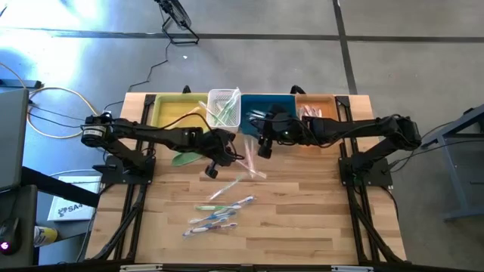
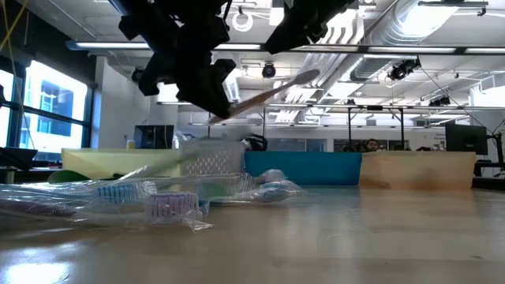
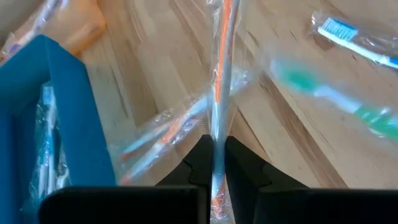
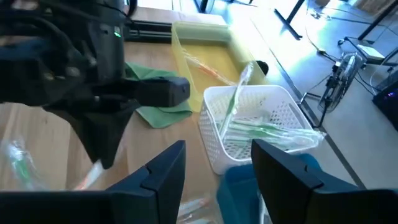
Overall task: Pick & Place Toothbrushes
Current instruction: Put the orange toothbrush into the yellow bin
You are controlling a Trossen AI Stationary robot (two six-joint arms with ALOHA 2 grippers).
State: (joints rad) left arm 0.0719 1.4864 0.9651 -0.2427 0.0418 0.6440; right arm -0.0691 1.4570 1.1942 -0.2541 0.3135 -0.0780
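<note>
Above the bench point(image 1: 302, 227), the left gripper point(image 3: 214, 163) was clamped on an orange-handled toothbrush point(image 3: 221, 81) by its slippery wrapper — it could slide free. Close beside it the right gripper point(image 4: 211, 165) hung with fingers apart, empty — a collision risk.

Left arm stretched from left table edge toward centre, wrist bent down. Left gripper point(image 1: 214, 168) above tabletop, fingers point(image 3: 200, 163) pinched nearly together on wrapped orange-handled toothbrush point(image 3: 222, 93), which runs straight out ahead from between fingertips. Right arm stretched from right edge toward centre, wrist about level. Right gripper point(image 1: 265, 147) just beside left gripper, apart from it, fingers point(image 4: 163, 176) partly open, nothing between them. Left gripper body dark and close ahead of right fingertips.
</note>
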